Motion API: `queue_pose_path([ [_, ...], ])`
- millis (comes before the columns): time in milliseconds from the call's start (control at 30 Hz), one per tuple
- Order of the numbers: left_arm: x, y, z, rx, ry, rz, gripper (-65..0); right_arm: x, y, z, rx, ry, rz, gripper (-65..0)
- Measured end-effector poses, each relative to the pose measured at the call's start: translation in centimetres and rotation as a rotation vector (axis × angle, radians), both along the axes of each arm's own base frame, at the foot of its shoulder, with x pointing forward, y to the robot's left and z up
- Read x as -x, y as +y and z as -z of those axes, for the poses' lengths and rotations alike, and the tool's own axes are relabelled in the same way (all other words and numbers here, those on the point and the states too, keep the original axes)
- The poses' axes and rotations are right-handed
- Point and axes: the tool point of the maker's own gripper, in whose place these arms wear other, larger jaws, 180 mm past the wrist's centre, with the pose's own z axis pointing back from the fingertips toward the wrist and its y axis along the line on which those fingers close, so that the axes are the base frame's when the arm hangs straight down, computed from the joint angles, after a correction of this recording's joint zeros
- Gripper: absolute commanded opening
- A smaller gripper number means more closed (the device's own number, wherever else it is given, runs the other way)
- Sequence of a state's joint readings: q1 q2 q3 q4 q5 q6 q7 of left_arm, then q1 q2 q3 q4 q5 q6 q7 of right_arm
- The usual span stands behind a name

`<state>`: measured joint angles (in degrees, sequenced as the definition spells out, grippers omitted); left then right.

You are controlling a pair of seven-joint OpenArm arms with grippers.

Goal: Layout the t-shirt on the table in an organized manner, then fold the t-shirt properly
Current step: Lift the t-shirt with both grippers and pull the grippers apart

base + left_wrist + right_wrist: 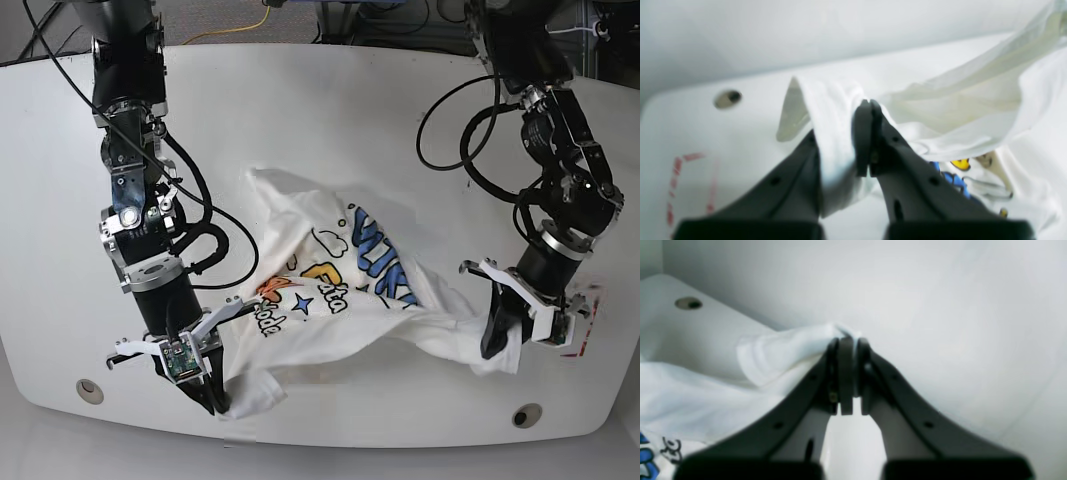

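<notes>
Bare table [330, 110] behind crumpled t-shirt [340, 310].

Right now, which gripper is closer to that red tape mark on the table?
Left. The left gripper holds the t-shirt beside the red tape mark; the right gripper is across the table.

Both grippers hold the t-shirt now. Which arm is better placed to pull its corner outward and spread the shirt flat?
Probably the left gripper: shut on the t-shirt with bare table beyond it. The right gripper pinches cloth close to the table's near edge.

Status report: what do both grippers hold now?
Left gripper and right gripper shut on t-shirt. T-shirt crumpled, print up, stretched between them over the table. Nothing in the way.
</notes>
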<state>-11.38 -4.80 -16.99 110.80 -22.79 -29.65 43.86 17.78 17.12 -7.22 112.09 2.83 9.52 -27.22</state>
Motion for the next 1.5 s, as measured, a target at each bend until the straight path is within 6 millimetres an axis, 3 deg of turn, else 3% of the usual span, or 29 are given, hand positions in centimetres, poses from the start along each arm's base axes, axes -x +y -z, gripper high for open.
queue_pose_path([
  [300,-2.4,0.1,-8.4,-0.016,-0.2,-0.002,-65.0,-1.6,-0.2,-6.2,-0.001,-0.146,0.004,-64.5],
  [667,-3.2,-1.4,-18.8,-0.088,-0.443,0.043,-65.0,-5.0,-1.7,-11.2,0.004,-0.211,0.047,-64.5],
  [1033,-3.8,-0.2,-26.3,-0.096,-0.551,0.007,-65.0,-7.5,-2.5,-16.4,0.03,-0.267,0.053,-64.5],
  [1267,-3.2,0.5,-29.6,-0.125,-0.603,-0.021,-65.0,-7.3,-3.1,-19.0,0.047,-0.304,0.073,-64.4],
  [1367,-3.1,0.7,-30.1,-0.134,-0.595,-0.032,-65.0,-6.9,-4.2,-18.8,0.027,-0.28,0.096,-64.4],
  [1500,-3.2,1.6,-28.7,-0.115,-0.556,-0.044,-65.0,-6.1,-5.7,-16.9,0.008,-0.261,0.128,-64.4],
])
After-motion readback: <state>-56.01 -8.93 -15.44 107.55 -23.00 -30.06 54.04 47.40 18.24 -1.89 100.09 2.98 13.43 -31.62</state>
